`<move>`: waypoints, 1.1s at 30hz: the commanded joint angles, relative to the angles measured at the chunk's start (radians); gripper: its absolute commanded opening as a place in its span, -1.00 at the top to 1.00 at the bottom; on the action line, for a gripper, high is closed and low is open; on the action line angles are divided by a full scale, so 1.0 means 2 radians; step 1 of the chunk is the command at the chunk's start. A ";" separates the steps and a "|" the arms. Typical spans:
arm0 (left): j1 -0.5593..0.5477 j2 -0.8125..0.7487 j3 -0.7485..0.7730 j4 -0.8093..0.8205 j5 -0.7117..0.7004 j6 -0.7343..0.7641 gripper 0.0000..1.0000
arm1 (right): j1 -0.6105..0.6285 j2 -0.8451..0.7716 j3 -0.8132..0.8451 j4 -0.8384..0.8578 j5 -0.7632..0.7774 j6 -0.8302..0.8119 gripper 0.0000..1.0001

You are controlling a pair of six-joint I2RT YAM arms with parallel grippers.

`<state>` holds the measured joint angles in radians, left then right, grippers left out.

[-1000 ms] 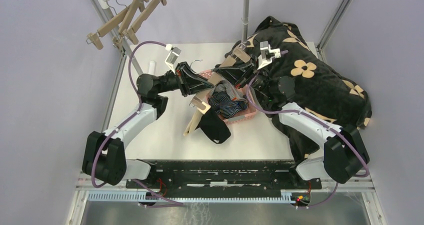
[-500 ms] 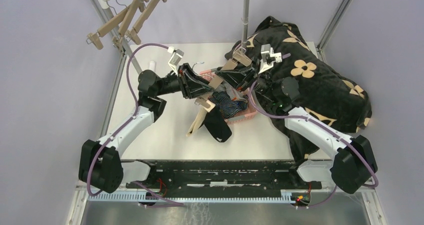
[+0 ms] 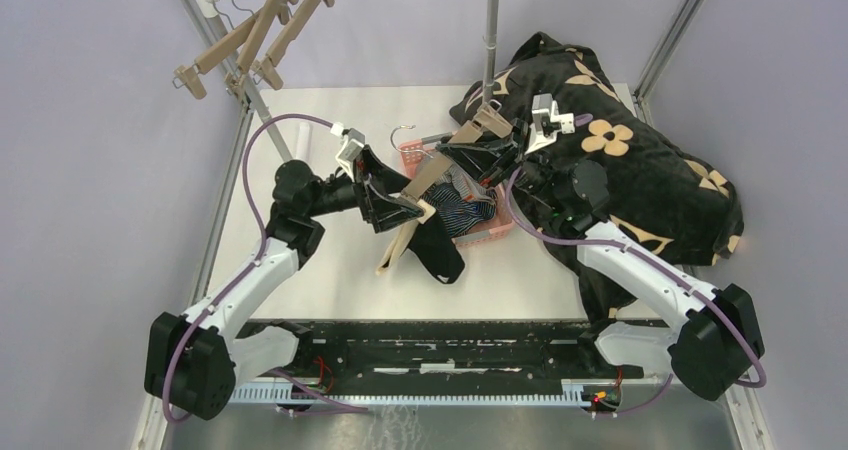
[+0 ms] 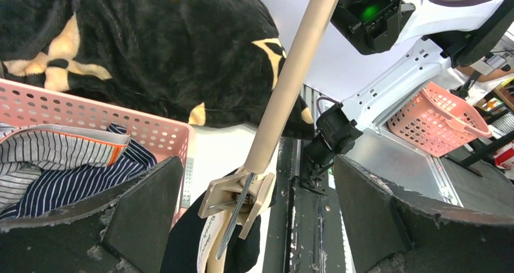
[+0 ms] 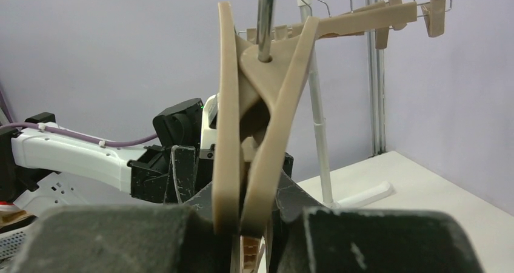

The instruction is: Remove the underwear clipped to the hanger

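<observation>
My right gripper (image 3: 478,148) (image 5: 254,230) is shut on the upper part of a tan wooden hanger (image 3: 432,175) (image 5: 251,121), which slants down towards the table. The hanger's lower clip (image 4: 239,197) bites on the plain black underwear (image 3: 436,252) (image 4: 191,239), whose white label shows. Open wide, my left gripper (image 3: 408,202) (image 4: 257,218) has one finger on each side of that clip and touches nothing. Navy striped underwear (image 3: 462,207) (image 4: 66,173) lies in the pink basket (image 3: 487,232) (image 4: 91,115), with a grey striped piece beside it.
A big black blanket with tan flowers (image 3: 640,170) (image 4: 133,54) is heaped at the right behind the basket. Spare hangers (image 3: 255,35) (image 5: 363,21) hang on a rail at the back left. A metal pole (image 3: 491,30) stands at the back centre.
My left gripper has gone from shut to wide open and dropped nearer along the hanger to its lower clip. The right gripper and hanger top shifted slightly right.
</observation>
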<state>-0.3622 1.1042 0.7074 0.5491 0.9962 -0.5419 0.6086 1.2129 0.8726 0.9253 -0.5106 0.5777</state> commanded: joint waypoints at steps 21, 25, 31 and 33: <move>0.001 -0.010 0.018 0.045 0.006 0.022 -0.18 | 0.000 -0.020 0.003 0.027 0.009 0.002 0.98; 0.001 -0.009 0.028 0.062 0.006 0.012 -0.12 | 0.000 -0.020 0.004 0.028 0.009 0.004 0.98; 0.001 -0.001 0.035 0.060 0.013 0.012 0.40 | 0.000 -0.018 0.007 0.027 0.006 0.005 0.98; 0.001 0.000 0.035 0.062 0.013 0.012 0.40 | 0.000 -0.019 0.007 0.027 0.007 0.005 0.98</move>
<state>-0.3614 1.1072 0.7326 0.6174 1.0260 -0.5060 0.6064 1.1934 0.8707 0.9260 -0.4953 0.5976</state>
